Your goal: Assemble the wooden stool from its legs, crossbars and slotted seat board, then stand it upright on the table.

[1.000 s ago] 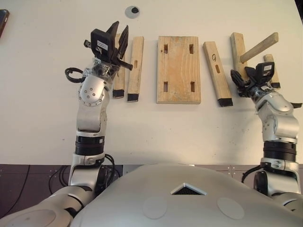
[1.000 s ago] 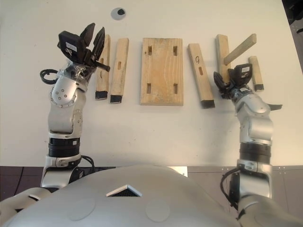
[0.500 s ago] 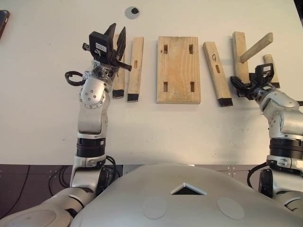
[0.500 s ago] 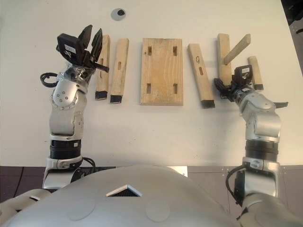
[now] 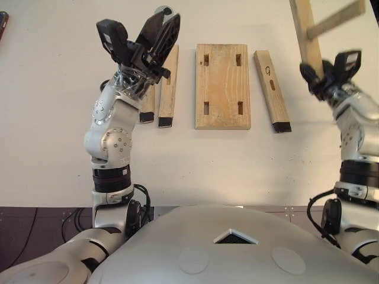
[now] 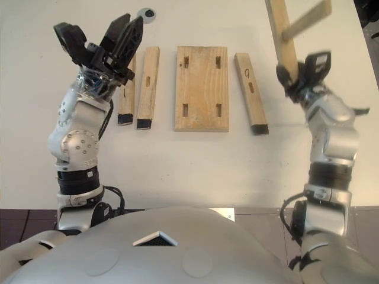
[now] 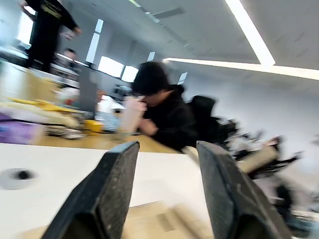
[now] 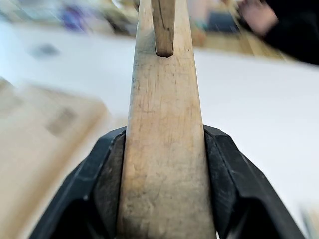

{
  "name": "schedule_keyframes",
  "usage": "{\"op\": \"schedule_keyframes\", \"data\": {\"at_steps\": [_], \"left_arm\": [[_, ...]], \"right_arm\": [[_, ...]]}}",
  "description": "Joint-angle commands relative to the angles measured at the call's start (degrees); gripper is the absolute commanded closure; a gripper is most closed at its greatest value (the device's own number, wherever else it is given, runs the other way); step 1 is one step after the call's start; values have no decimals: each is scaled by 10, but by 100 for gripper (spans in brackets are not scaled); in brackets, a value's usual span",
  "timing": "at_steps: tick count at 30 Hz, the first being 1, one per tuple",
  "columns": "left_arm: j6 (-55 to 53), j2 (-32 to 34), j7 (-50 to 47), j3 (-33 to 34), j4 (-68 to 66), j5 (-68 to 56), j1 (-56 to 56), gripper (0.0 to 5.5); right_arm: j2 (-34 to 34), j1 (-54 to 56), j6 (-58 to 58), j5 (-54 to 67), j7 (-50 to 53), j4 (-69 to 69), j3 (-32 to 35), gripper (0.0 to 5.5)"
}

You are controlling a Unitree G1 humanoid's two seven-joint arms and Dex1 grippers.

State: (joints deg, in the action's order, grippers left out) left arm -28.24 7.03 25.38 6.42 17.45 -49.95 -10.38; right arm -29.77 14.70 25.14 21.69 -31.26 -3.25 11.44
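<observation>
The slotted seat board (image 5: 222,86) lies flat in the middle of the white table. To its right lies one leg (image 5: 272,89). Two more legs (image 5: 167,83) lie side by side to its left, the outer one partly hidden behind my left arm. My right gripper (image 5: 323,74) is shut on a fourth leg (image 5: 307,32), held roughly level above the table at the right. A crossbar (image 5: 337,19) sticks out of that leg's slot (image 8: 163,25). My left gripper (image 5: 164,23) is raised above the two left legs, open, with nothing between its fingers (image 7: 107,194).
A small round grey disc (image 6: 145,13) sits at the far side of the table (image 5: 59,148). A dark object (image 5: 2,23) shows at the far left edge. The table's front edge runs just ahead of my body.
My right gripper has lifted the leg with its crossbar off the table and holds it roughly level. My left gripper has risen and its fingers have spread wider.
</observation>
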Motion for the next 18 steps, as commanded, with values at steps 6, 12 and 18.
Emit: {"op": "schedule_keyframes", "data": {"at_steps": [6,12,18], "left_arm": [[-87,19,19,56,32,-267,-117,187],[-52,-1,17,44,31,-248,-134,145],[-40,-26,27,43,34,-284,-134,145]], "right_arm": [[-45,171,243,317,-214,113,16,349],[-91,194,300,355,-297,140,-16,349],[-121,163,270,313,-357,159,-59,349]]}}
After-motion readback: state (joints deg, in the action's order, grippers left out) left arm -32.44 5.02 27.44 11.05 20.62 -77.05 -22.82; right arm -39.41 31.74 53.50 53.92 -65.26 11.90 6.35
